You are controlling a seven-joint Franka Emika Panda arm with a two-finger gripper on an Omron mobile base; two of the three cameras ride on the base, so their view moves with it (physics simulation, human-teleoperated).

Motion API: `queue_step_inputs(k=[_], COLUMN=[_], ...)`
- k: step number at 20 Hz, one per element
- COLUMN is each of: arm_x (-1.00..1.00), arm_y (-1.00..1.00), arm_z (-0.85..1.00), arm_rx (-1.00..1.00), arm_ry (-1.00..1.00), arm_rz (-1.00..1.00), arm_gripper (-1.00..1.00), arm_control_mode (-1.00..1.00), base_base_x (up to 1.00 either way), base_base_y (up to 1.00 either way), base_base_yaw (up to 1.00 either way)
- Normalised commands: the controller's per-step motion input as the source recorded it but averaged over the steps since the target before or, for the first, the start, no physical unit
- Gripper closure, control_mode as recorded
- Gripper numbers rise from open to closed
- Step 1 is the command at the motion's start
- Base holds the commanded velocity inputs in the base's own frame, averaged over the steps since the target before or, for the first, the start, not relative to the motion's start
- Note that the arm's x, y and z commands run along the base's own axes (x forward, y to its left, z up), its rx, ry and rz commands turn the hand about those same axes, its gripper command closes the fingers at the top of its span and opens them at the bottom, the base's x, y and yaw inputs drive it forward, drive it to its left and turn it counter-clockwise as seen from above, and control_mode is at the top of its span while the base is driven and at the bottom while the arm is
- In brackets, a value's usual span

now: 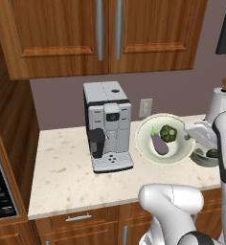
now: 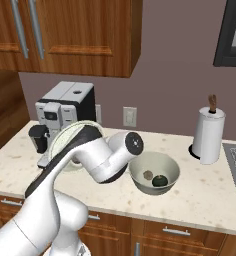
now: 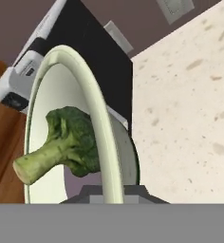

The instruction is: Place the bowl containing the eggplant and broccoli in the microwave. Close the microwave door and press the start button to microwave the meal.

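The pincer (image 3: 113, 192) is nearly shut, nipping the rim of the bowl (image 1: 163, 139), which it holds lifted off the worktop (image 1: 67, 172) and tipped steeply, its inside facing the left base camera. The eggplant (image 1: 159, 143) and the broccoli (image 1: 168, 133) lie inside it, the broccoli pressed close against the bowl's wall in the hand view. So the pick-up looks done; the carry to the microwave (image 1: 1, 184), whose black keypad shows at the left edge beyond the worktop's left end, is still ahead, and so are setting the bowl inside, closing the door and pressing start. Tipped like this, the food could slide out.

On the pale speckled worktop, a second bowl (image 2: 154, 173) with two small dark items sits about midway from front to back, right of the arm. Further back stands the coffee machine (image 1: 107, 125), just left of the held bowl, and a paper towel roll (image 2: 208, 134) toward the back right. A wall outlet (image 2: 129, 117) is set in the mauve wall, with wooden cabinets (image 1: 105, 33) above.
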Motion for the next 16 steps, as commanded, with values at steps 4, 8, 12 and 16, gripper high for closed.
queue_step_inputs(k=[4,8,12,16], arm_x=[-0.47,-0.38,-0.03,0.0], arm_y=[0.0,0.0,0.01,0.0], arm_z=[0.62,0.34,0.02,0.0], arm_rx=[0.17,0.19,0.0,0.0], arm_ry=[0.0,0.0,0.0,0.0], arm_rz=[0.03,0.02,0.0,0.0], arm_gripper=[1.0,1.0,1.0,1.0], arm_control_mode=[-1.0,-1.0,-1.0,-1.0], base_base_x=[0.0,0.0,0.0,0.0], base_base_y=[0.0,0.0,0.0,0.0], base_base_yaw=[0.0,0.0,0.0,0.0])
